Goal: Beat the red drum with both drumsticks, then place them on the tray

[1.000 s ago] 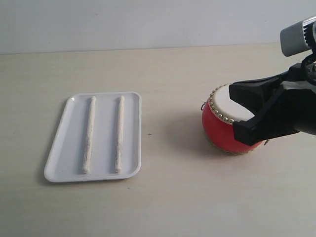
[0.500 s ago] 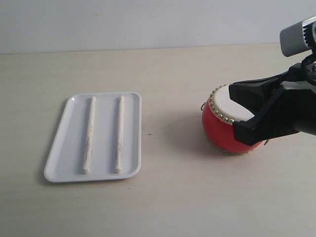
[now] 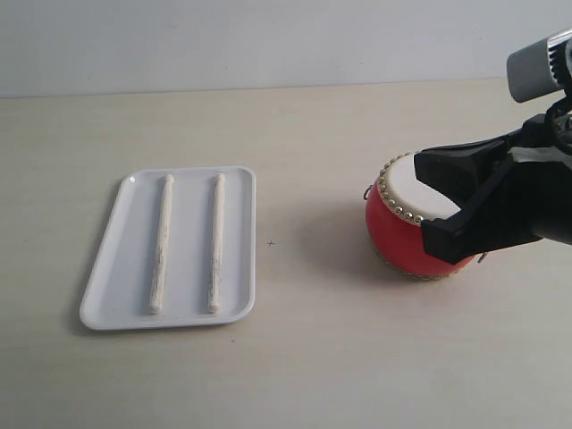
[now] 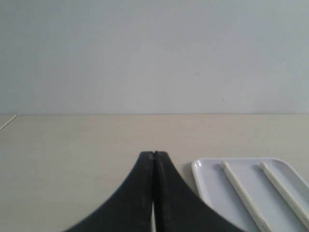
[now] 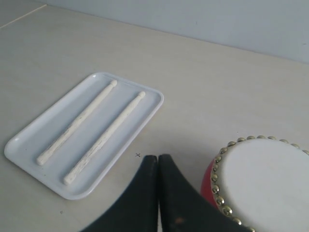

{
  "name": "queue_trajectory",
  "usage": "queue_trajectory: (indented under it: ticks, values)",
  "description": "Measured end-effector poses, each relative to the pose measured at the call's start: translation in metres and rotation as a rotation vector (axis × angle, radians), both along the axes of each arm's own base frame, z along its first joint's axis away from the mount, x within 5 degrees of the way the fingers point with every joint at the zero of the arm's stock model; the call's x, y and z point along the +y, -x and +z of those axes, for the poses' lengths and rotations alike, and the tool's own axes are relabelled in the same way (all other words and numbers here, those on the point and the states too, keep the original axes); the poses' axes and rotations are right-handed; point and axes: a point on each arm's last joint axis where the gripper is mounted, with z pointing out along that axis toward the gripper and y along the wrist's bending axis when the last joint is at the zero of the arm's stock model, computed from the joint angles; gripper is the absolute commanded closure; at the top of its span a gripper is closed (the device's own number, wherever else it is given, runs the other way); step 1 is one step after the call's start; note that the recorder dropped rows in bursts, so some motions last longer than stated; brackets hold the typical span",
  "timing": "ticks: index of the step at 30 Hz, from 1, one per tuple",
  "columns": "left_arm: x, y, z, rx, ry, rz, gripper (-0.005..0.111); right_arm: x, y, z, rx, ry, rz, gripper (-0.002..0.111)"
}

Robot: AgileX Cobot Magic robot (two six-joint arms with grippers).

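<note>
Both drumsticks [image 3: 161,243] lying parallel in tray [image 3: 189,259], left-centre of exterior frame. Red drum [image 3: 393,234] sitting at right. Left gripper [image 4: 153,153] and right gripper [image 5: 158,157] both pressing fingers together, carrying nothing. Sticks looking light, stiff, roll-prone; mid-shaft grasp seeming safest.

Your right fingers [image 5: 158,158] hung above the worktop [image 3: 313,357] with the drum [image 3: 398,241] just beside them, standing on the worktop. The tray [image 3: 189,241] lay well apart from those fingers and from the drum, but near your left fingers [image 4: 153,154], just ahead of them. Both drumsticks [image 3: 161,241] lay in the tray, side by side, not touching.
</note>
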Motion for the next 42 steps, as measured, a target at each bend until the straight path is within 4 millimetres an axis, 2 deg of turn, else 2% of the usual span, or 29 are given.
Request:
queue_trajectory:
  ticks: [22,26,35,39,42]
  values:
    - [0.0,0.0,0.0,0.0,0.0,0.0,0.107,-0.002,0.002,0.004,-0.02,-0.015,0.0,0.108]
    - [0.0,0.0,0.0,0.0,0.0,0.0,0.107,-0.003,0.004,0.001,-0.006,0.046,0.014,0.108]
    - [0.0,0.0,0.0,0.0,0.0,0.0,0.107,-0.004,0.004,-0.001,0.004,0.061,0.015,0.108]
    - [0.0,0.0,0.0,0.0,0.0,0.0,0.107,-0.013,0.016,0.017,-0.074,0.003,0.012,0.108]
    - [0.0,0.0,0.0,0.0,0.0,0.0,0.107,-0.04,0.029,0.039,-0.211,-0.075,-0.08,0.108]
